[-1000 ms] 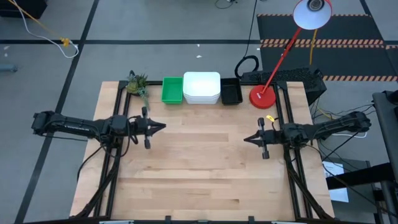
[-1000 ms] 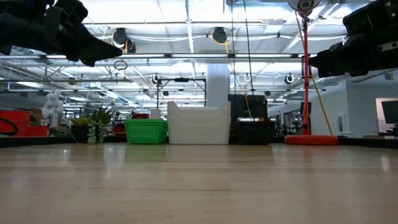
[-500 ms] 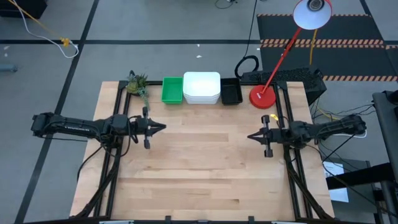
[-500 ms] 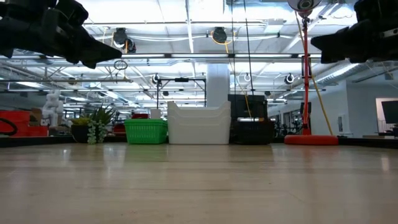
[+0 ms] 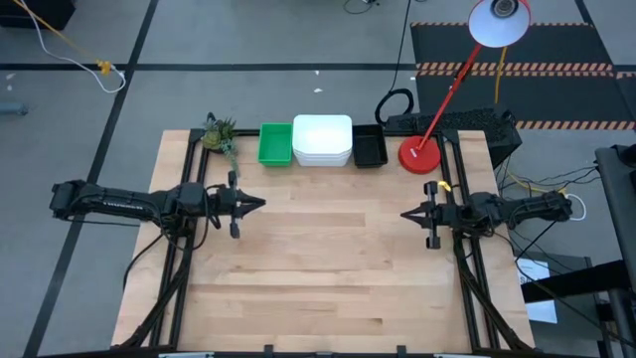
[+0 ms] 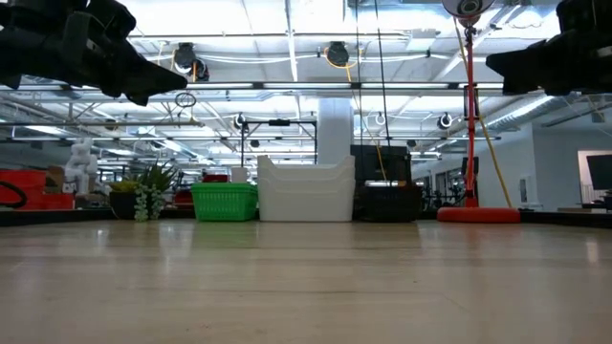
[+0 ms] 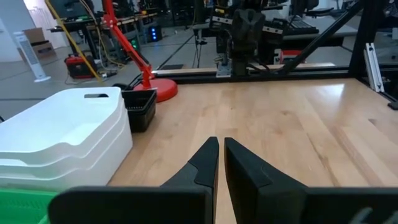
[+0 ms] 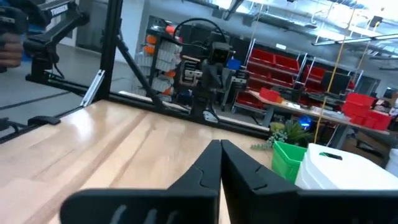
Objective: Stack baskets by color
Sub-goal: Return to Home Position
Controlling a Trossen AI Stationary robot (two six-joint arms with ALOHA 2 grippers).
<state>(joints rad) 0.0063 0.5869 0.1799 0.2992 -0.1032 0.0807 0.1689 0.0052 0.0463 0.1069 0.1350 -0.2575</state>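
Observation:
At the table's far edge stand the baskets in a row: a green stack (image 5: 275, 144), a white stack (image 5: 322, 139) and a black stack (image 5: 369, 146), each resting by its bottom on the wood. The white ones (image 7: 62, 134) sit nested, with the black ones (image 7: 140, 106) beside them. My left gripper (image 5: 260, 203) hovers at the table's left side, fingers nearly shut and holding nothing. My right gripper (image 5: 405, 213) hovers at the right side, shut and holding nothing. Both are well nearer than the baskets.
A small green plant (image 5: 219, 132) stands at the far left of the row. A red lamp base (image 5: 418, 156) with its slanting arm stands at the far right. The wooden tabletop (image 5: 318, 268) stretches bare between the arms and toward the near edge.
My right gripper has drawn back toward the table's right edge, rising a little and tipping its fingers upward, still shut. The baskets have not moved.

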